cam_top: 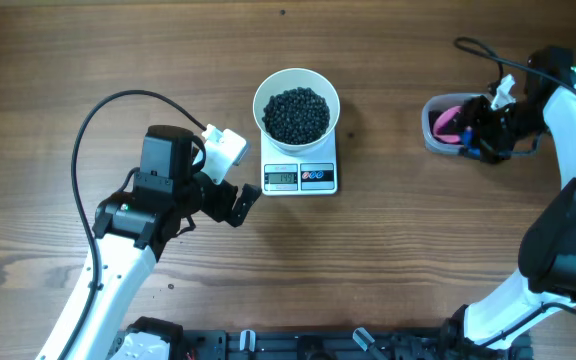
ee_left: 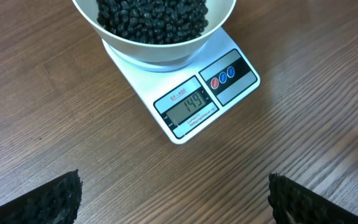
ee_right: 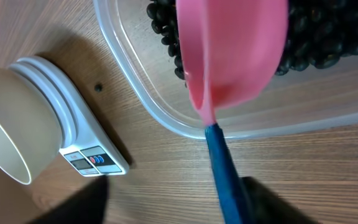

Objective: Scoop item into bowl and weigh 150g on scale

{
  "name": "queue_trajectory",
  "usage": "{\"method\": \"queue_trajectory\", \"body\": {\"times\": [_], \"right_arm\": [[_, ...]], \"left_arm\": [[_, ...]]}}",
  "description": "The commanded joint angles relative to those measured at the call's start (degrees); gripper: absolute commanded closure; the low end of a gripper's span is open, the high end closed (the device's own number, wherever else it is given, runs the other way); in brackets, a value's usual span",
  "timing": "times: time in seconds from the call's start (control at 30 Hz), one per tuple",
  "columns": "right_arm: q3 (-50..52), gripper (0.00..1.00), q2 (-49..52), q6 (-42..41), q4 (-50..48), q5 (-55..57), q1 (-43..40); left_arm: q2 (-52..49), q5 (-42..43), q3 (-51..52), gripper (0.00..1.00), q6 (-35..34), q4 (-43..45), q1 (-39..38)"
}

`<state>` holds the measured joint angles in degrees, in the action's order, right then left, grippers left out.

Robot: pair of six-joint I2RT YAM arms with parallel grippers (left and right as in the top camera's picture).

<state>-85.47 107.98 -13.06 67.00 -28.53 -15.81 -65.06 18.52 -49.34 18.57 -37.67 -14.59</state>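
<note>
Bowl [cam_top: 296, 70]: white, upright, sits on the scale [cam_top: 300, 178], mid-table toward the far edge of the table [cam_top: 418, 260].
Beads [cam_top: 296, 113]: a black heap fills the bowl to well below its rim; more lie in the tub.
Scale: white, front edge facing the arms; the display [ee_left: 190, 106] reads 149, with red and blue buttons beside it.
Tub [cam_top: 433, 130]: clear plastic, near the right edge of the table, well apart from the scale.
Scoop [ee_right: 235, 56]: pink, over the beads inside the tub; its blue handle [ee_right: 225, 180] crosses the tub's near rim.
Left gripper [ee_left: 173, 186]: jaws spread wide and holding nothing; it hangs over bare wood just in front of the scale, on its left side, facing the display.
Left fingers [ee_left: 48, 199]: dark and ribbed, at the bottom corners of the wrist view.
Right gripper [ee_right: 179, 205]: at the tub; jaws parted, with the handle between them. The fingers are blurred, so the handle may rest against one of them, but it is not clamped.
</note>
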Motion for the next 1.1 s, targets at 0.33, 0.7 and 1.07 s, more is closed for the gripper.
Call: {"method": "queue_trajectory", "body": {"times": [0.33,0.7,1.07], "right_arm": [[-0.6,0.0,-8.3,-5.3,6.3,10.3,-1.5],[-2.9,0.0,-22.7,-5.5,7.4,14.3,-1.8],[-4.1,0.0,-43.6,-9.6,2.3,10.5,-1.8]], "left_arm": [[-0.4,0.9,0.5,0.0,0.1,0.1,-0.2],[-0.4,0.9,0.5,0.0,0.1,0.1,-0.2],[-0.4,0.9,0.5,0.0,0.1,0.1,-0.2]]}}
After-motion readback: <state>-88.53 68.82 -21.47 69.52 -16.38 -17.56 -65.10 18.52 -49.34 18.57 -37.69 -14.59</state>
